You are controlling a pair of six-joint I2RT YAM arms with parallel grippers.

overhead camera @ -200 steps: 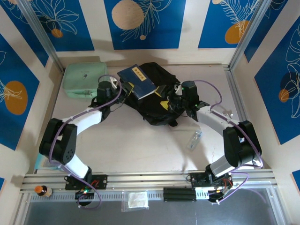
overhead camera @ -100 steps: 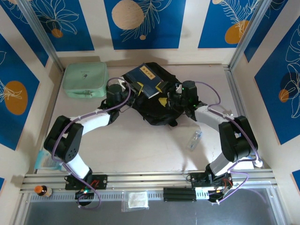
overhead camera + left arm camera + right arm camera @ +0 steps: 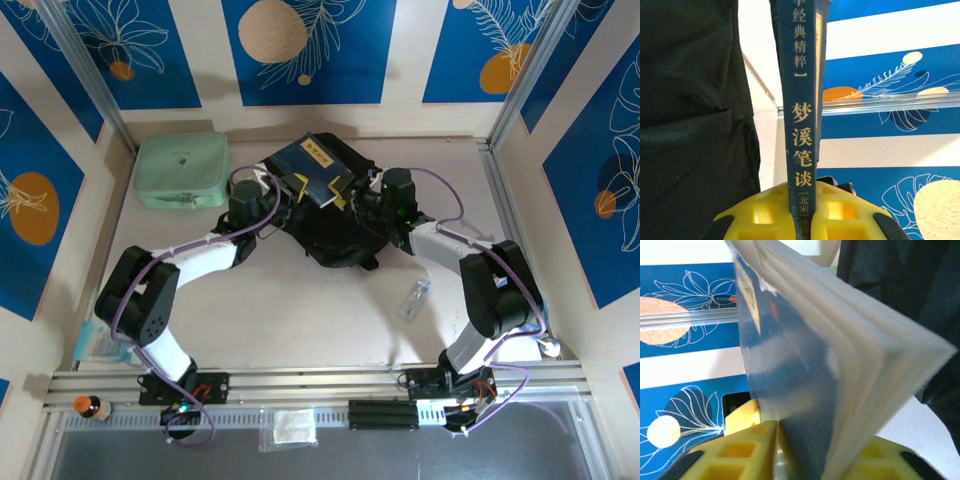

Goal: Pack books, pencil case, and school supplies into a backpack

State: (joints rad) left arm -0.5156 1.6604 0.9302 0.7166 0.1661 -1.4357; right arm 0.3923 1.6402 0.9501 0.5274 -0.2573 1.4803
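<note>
With the left tool, gripping the book tight at its spine. With the right tool, squeezing its page side. Holding it up over the backpack, far back on the tabletop. Looks thick, fairly heavy, stiff, slick; best held deep by the spine.

A navy book is showing yellow lettering over the black backpack. A mint green case is sitting upper left. Blue wall panels are displaying white leaves and orange circles.
</note>
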